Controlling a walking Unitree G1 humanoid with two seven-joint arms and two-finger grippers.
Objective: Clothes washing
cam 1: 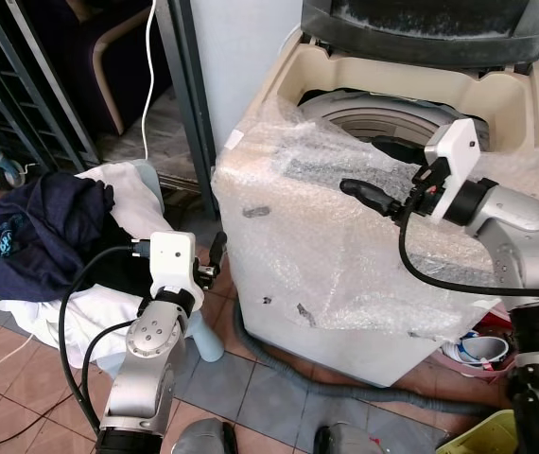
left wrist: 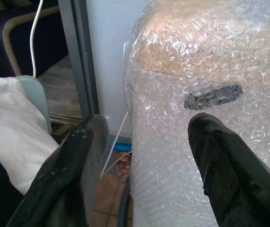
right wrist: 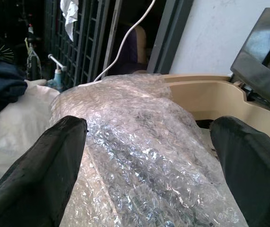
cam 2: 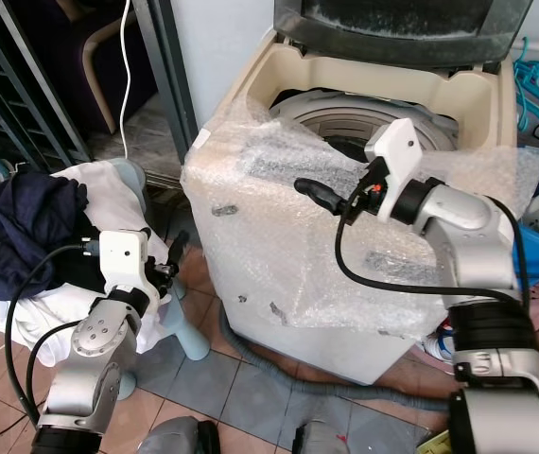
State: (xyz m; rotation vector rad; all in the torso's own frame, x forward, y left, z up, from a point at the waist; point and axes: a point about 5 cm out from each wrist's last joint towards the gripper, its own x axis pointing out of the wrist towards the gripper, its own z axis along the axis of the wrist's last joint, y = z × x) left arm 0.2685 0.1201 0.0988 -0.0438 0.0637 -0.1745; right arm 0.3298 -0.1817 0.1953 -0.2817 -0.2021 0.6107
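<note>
A cream top-loading washing machine [cam 1: 345, 274] wrapped in bubble wrap stands with its dark lid [cam 1: 421, 28] raised and the drum opening [cam 1: 383, 118] showing. To its left, a navy garment [cam 1: 43, 227] lies on white cloth [cam 1: 99, 322] heaped over a pale blue stool [cam 1: 203, 345]. My left gripper [cam 1: 211, 265] is low between that heap and the machine's front corner, open and holding nothing [left wrist: 149, 123]. My right gripper [cam 1: 362, 165] hovers over the machine's wrapped front top, just before the drum opening, also open with nothing between its fingers [right wrist: 149, 125].
A grey drain hose [cam 1: 345, 383] snakes over the tiled floor under the machine. A pink basin [cam 1: 482, 355] and a yellow-green basket [cam 1: 482, 435] sit at the right. A grey door post [cam 1: 189, 104] and dark metal grating [cam 1: 24, 85] close the left rear.
</note>
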